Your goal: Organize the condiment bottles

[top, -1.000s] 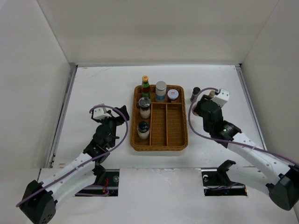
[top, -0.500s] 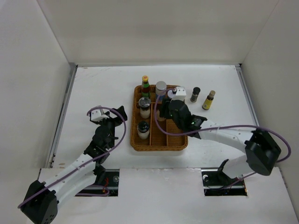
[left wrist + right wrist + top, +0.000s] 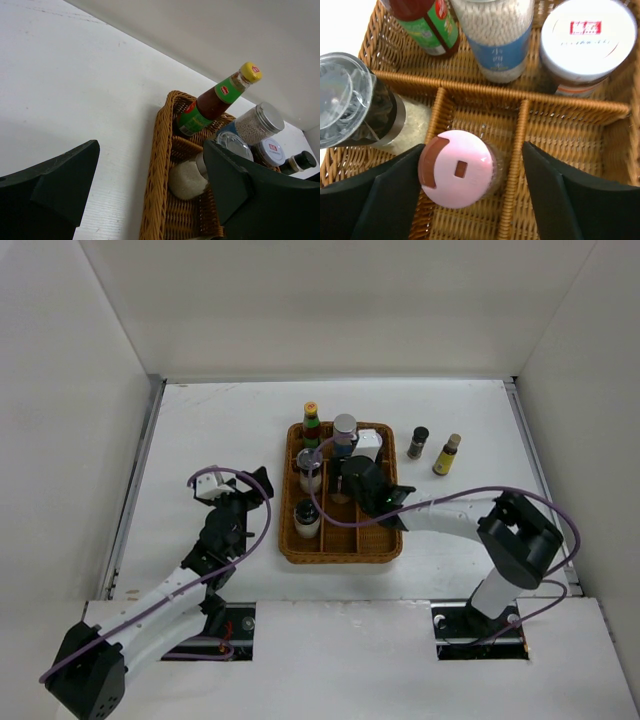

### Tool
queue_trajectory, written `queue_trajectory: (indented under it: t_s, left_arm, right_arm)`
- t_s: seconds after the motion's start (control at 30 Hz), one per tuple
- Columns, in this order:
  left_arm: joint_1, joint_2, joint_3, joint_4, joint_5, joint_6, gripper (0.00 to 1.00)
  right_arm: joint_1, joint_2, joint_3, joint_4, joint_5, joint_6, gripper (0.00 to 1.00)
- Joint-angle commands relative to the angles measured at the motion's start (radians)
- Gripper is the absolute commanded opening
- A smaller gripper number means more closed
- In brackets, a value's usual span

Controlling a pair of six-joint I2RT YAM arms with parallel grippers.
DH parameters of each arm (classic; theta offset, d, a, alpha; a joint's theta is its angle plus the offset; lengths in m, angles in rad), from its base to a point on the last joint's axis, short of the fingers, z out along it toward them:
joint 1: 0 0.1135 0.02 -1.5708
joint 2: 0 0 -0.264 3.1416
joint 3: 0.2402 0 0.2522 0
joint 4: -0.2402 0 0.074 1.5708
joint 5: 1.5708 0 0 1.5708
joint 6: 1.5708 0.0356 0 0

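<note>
The pink-capped bottle [image 3: 456,168] stands in the tray's middle long compartment. My right gripper [image 3: 472,167] is open around it, with the left finger at the cap's edge and the right finger apart from it; from above it hangs over the tray [image 3: 345,480]. The green bottle with orange cap [image 3: 311,423], the grey-lidded jar [image 3: 344,432] and two clear shakers [image 3: 310,470] [image 3: 306,517] stand in the tray. A small dark bottle [image 3: 418,442] and a yellow bottle [image 3: 446,454] stand on the table to the right. My left gripper [image 3: 258,483] is open and empty, left of the tray.
The brown wicker tray [image 3: 340,548] sits mid-table; its right long compartment holds nothing. A white-lidded jar [image 3: 585,42] stands in its back right cell. White walls enclose the table on three sides. The left wrist view shows the tray's left rim [image 3: 157,165] close by.
My right arm swung left from the table's right side to over the tray, and the yellow bottle came into view. My left arm has hardly moved.
</note>
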Motion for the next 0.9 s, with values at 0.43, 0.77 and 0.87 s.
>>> queue_trajectory:
  t_s: [0.43, 0.77, 0.87]
  left_arm:
    - [-0.011, 0.009, 0.001, 0.057, 0.011, -0.010, 0.85]
    - [-0.019, 0.013, 0.001, 0.058, 0.012, -0.010, 0.85]
    - [-0.019, 0.006, -0.004, 0.061, 0.015, -0.010, 0.85]
  right_arm:
    - [-0.328, -0.309, -0.032, -0.036, 0.016, -0.038, 0.48]
    - [-0.485, -0.012, 0.197, -0.070, 0.034, -0.110, 0.79]
    - [-0.493, 0.030, 0.221, -0.072, 0.047, -0.115, 0.79]
